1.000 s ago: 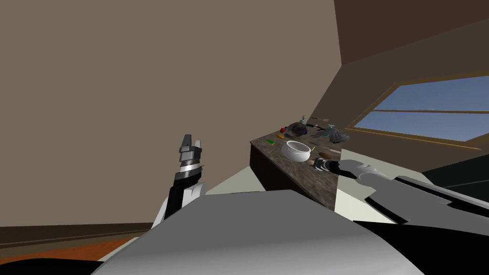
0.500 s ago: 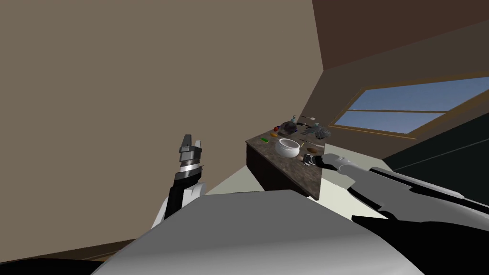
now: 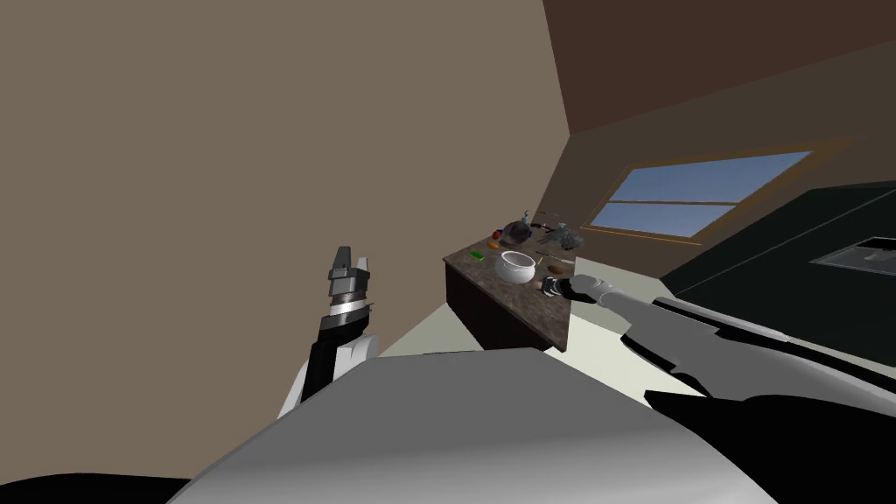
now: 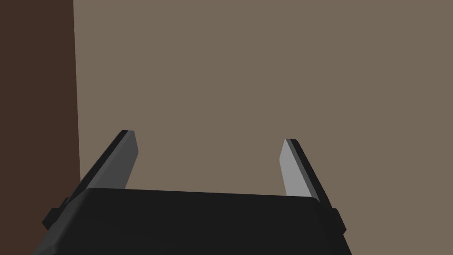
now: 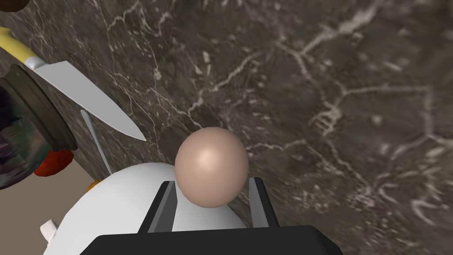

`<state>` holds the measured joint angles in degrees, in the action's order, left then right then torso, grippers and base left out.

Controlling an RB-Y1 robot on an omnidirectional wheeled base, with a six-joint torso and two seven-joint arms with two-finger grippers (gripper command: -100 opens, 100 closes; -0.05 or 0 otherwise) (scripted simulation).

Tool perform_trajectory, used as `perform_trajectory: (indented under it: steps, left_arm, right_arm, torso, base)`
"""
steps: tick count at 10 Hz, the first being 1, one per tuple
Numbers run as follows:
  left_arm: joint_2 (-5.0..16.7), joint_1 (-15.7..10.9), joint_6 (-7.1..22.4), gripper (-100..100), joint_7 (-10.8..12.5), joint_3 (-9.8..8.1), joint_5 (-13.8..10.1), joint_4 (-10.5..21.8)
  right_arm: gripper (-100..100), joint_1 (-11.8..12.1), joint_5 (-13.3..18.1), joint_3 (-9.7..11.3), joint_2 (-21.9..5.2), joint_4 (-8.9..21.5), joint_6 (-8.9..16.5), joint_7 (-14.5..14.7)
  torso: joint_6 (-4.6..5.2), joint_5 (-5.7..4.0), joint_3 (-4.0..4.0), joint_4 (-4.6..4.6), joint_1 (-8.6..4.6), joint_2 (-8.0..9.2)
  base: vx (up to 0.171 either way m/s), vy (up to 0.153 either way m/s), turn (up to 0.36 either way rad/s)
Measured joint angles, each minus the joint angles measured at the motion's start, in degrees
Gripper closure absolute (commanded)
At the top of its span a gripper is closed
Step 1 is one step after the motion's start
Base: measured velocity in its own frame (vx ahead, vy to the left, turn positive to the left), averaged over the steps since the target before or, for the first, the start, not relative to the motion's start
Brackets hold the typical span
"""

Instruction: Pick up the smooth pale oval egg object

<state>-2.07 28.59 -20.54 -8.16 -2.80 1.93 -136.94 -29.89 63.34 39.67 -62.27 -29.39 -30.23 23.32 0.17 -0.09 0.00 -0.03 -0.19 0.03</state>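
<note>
Beige egg (image 5: 211, 167): where is it, and which hand is on it? (desk)

Head view first. My right arm reaches over the dark marbled counter (image 3: 512, 304). The right gripper (image 3: 549, 285) sits by the long edge on the side of the window (image 3: 700, 194), roughly midway between the near corner and the clutter at the far end. It is just beside the white bowl (image 3: 516, 265). The left gripper (image 3: 352, 257) is raised on my left, well apart from the counter, so the right is the nearer hand by far. (operator)

Left wrist? (desk)

Its blades stand spread with nothing between them. (operator)

Right wrist? (desk)

The egg sits between my two fingers (image 5: 166, 208), which press its sides, so the grasp is closed on it. It looks almost round from here, so I judge its long axis runs roughly along the gripper. Bare counter lies behind it, and I cannot tell whether it has left the surface. The bowl is just beside the gripper body. A knife (image 5: 90, 99) lies near, tip towards the egg. A dark round vessel (image 5: 22, 128) and a red thing (image 5: 54, 161) sit by the counter's edge. I'd lift straight up: the open room is overhead and over the bare stretch, away from the bowl's rim and the blade. A smooth shell could slip. (operator)
</note>
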Motion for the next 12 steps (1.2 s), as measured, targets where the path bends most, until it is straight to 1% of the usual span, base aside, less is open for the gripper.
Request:
perform_trajectory:
  steps: [1, 2, 3, 4, 5, 6, 7, 8, 9, 10, 11, 12]
  left_arm:
    - [0.00, -0.01, 0.00, 0, 0.00, 0.01, 0.00, 0.00]
    - [0.00, 0.00, 0.00, 0, 0.00, 0.00, 0.00, 0.00]
    - [0.00, -0.01, 0.00, 0, 0.00, 0.01, 0.00, 0.00]
    - [0.00, 0.00, 0.00, 0, 0.00, 0.00, 0.00, 0.00]
    - [0.00, -0.01, 0.00, 0, 0.00, 0.01, 0.00, 0.00]
    - [0.00, -0.01, 0.00, 0, 0.00, 0.01, 0.00, 0.00]
    - [0.00, -0.01, 0.00, 0, 0.00, 0.01, 0.00, 0.00]
    - [0.00, 0.00, 0.00, 0, 0.00, 0.00, 0.00, 0.00]
    - [0.00, -0.01, 0.00, 0, 0.00, 0.01, 0.00, 0.00]
    - [0.00, 0.00, 0.00, 0, 0.00, 0.00, 0.00, 0.00]
    - [0.00, -0.01, 0.00, 0, 0.00, 0.01, 0.00, 0.00]
    - [0.00, -0.01, 0.00, 0, 0.00, 0.01, 0.00, 0.00]
  right_arm:
    - [100, -2.13, 0.71, 0.78, 1.23, 1.54, -0.08, -0.44]
    - [100, -4.76, 1.70, 1.82, 2.52, 3.21, -0.78, -0.41]
    - [100, -4.57, 2.86, 3.41, 1.68, 0.15, 0.08, -2.88]
    - [100, -7.04, 3.87, 4.49, 3.48, 1.95, -0.02, -3.43]
    - [100, -8.34, 4.11, 4.71, 4.53, 3.35, -0.29, -2.84]
    - [100, -8.67, 4.45, 5.16, 4.37, 2.97, -0.16, -3.29]
    - [100, -8.59, 4.89, 5.73, 3.86, 1.66, 0.18, -4.61]
    - [100, -10.25, 6.20, 7.25, 4.51, 1.00, 0.55, -6.03]
    - [100, -10.71, 6.90, 8.08, 4.59, 0.24, 0.94, -7.36]
    - [100, -12.69, 8.41, 9.83, 5.38, -0.03, 1.22, -9.09]
    - [100, -13.25, 9.28, 10.85, 5.16, -1.21, 1.53, -10.88]
    - [0, -13.27, 9.36, 10.95, 5.11, -1.38, 1.61, -11.26]
  torso:
    - [-0.07, -0.02, -0.01, 0.00, 0.01, -0.02]
    - [-0.02, 0.00, -0.01, 0.00, 0.00, -0.01]
    - [-0.04, -0.01, -0.01, -0.01, 0.02, 0.00]
    - [0.00, 0.00, -0.02, -0.01, 0.00, -0.02]
    - [-0.05, -0.01, -0.01, 0.00, 0.02, -0.02]
    - [-0.09, 0.03, -0.02, 0.01, 0.08, -0.04]
    - [-0.08, 0.04, -0.03, 0.00, 0.13, -0.06]
    - [-0.02, 0.05, 0.00, 0.01, 0.10, -0.03]
    - [-0.03, 0.03, 0.01, 0.01, 0.08, 0.01]
    - [-0.05, 0.06, 0.03, 0.04, 0.08, 0.02]
    - [-0.04, 0.05, 0.04, 0.04, 0.08, 0.03]
    - [-0.04, 0.04, 0.02, 0.03, 0.10, 0.01]
  base:
    - [-0.024, -0.031, -0.162]
    - [-0.015, -0.024, -0.090]
    - [-0.017, -0.030, -0.214]
    - [-0.016, -0.022, -0.082]
    - [-0.008, -0.009, 0.030]
    - [0.000, -0.002, 0.018]
    - [-0.010, -0.021, -0.213]
    - [-0.012, -0.017, -0.099]
    - [-0.019, -0.025, -0.183]
    - [-0.012, -0.025, -0.070]
    - [-0.003, -0.011, 0.003]
    - [0.000, 0.000, 0.000]
